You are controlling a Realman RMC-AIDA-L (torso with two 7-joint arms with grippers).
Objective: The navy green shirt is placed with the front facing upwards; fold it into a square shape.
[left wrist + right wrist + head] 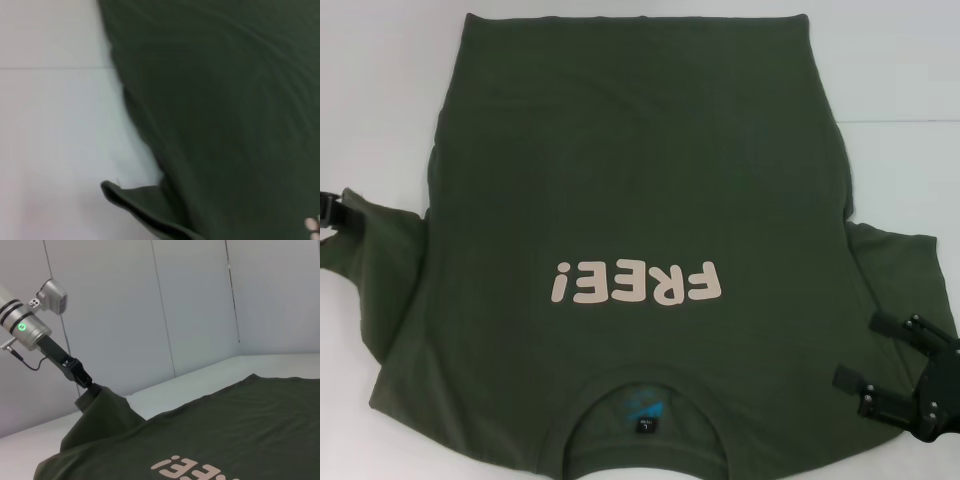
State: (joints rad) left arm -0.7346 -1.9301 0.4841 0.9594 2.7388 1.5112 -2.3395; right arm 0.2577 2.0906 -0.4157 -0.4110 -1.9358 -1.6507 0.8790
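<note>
The navy green shirt (640, 180) lies front up on the white table, its pale "FREE!" lettering (637, 284) facing me and the collar (645, 400) at the near edge. My left gripper (342, 212) is at the far left, shut on the tip of the left sleeve. The right wrist view shows that gripper (90, 385) holding the sleeve raised off the table in a peak. My right gripper (855, 350) is low over the right sleeve at the near right, its two black fingers spread apart with green cloth between them. The left wrist view shows only the shirt (225, 100), its sleeve edge and the white table.
The white table (380, 100) shows to the left of the shirt, along the far side and at the far right. Grey wall panels (150, 315) stand behind the table.
</note>
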